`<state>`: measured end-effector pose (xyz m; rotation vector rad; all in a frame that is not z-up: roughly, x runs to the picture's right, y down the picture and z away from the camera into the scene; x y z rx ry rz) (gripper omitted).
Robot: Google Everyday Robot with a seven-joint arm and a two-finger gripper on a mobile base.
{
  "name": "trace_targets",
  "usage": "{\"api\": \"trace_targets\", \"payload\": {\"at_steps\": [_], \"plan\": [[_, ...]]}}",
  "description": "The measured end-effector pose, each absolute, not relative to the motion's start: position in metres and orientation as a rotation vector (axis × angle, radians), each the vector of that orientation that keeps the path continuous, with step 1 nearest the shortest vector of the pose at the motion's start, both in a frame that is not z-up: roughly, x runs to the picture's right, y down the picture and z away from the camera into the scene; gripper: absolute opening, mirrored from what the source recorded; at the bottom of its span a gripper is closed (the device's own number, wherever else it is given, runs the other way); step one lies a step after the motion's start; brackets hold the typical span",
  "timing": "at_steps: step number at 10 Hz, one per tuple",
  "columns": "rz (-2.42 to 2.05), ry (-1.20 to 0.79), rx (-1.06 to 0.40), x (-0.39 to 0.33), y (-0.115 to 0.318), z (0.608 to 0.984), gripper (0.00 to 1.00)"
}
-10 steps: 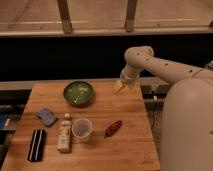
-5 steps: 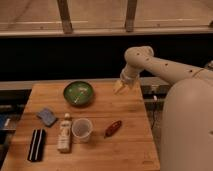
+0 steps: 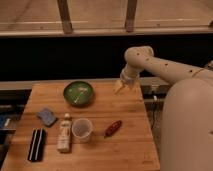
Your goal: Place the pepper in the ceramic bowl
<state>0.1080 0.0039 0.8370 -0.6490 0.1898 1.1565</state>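
Observation:
The dark-red pepper (image 3: pixel 113 128) lies on the wooden table (image 3: pixel 125 105), right of the translucent plastic cup (image 3: pixel 82 129). The green ceramic bowl (image 3: pixel 78 93) sits at the table's back, left of centre, with pale marks inside. My gripper (image 3: pixel 118 87) hangs from the white arm over the table's back right part, to the right of the bowl and well behind the pepper. It holds nothing that I can see.
A white bottle (image 3: pixel 64 133) lies left of the cup. A blue sponge (image 3: pixel 47 116) and a black striped object (image 3: pixel 36 145) lie at the left. The robot's white body (image 3: pixel 187 125) fills the right side. A dark railing runs behind the table.

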Motion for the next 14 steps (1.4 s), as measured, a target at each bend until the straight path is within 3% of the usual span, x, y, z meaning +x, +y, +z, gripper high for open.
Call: {"api": "trace_targets", "payload": {"at_steps": [3,8,14], "plan": [[1.144,0.256,-0.677,0.098,0.02,0.846,0.64],[1.165,0.397,-0.703,0.103,0.089,0.827,0.64],[1.166,0.508,-0.822,0.094,0.164,0.832,0.64]]}}
